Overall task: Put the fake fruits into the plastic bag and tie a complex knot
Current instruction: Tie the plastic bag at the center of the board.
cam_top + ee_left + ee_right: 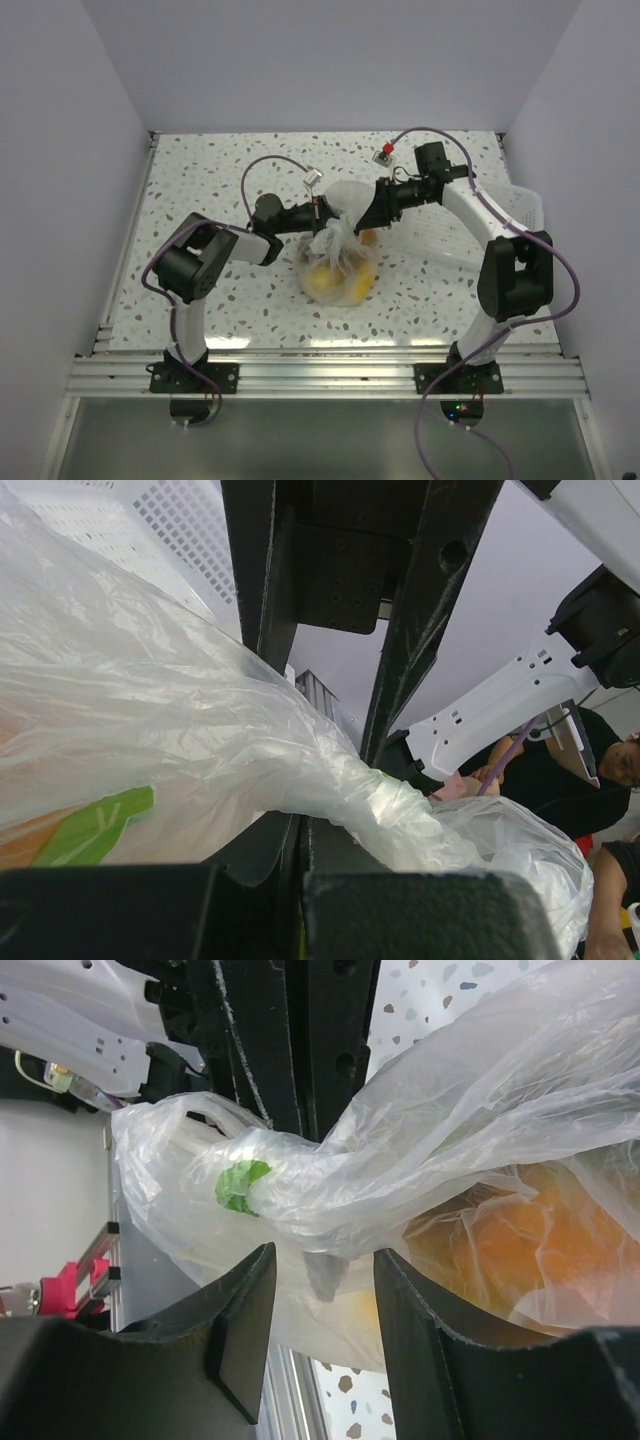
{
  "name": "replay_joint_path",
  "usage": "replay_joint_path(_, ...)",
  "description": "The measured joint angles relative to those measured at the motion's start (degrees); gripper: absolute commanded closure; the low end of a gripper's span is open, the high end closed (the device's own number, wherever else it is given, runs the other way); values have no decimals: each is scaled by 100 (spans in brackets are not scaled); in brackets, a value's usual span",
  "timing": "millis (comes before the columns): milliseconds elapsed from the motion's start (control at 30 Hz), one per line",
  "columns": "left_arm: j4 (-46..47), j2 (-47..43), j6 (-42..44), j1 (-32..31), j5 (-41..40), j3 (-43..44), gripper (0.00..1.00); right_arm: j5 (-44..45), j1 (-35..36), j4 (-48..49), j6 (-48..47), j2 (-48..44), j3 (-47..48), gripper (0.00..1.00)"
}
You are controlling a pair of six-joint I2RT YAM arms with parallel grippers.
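The plastic bag (338, 262) lies at the table's centre with yellow and orange fake fruits (336, 280) inside it. Its twisted whitish neck (343, 212) rises between the two grippers. My left gripper (322, 212) is shut on that neck; in its wrist view the left gripper (303, 825) has its jaws together with the plastic strand (400, 825) crossing their tips. My right gripper (325, 1260) is open, its fingers either side of hanging plastic just below the bunched neck (300, 1175). An orange fruit (520, 1250) shows through the film. A green scrap (238, 1185) sits in the twist.
A rigid white slotted tray (505, 225) stands at the right, under the right arm. Purple cables loop over both arms. A small red clip (384, 152) hangs at the back. Walls close in the left, right and rear sides.
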Motion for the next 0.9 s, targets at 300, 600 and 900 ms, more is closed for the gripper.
replay_joint_path(300, 0, 13, -2, -11, -2, 31, 100, -11, 13, -22, -144, 48, 0, 84)
replay_joint_path(600, -24, 15, 105, 11, 111, 28, 59, 2, 11, -275, -529, 48, 33, 100)
replay_joint_path(900, -2223, -2041, 2828, 968, 437, -621, 43, 262, -11, -608, -866, 48, 330, 100)
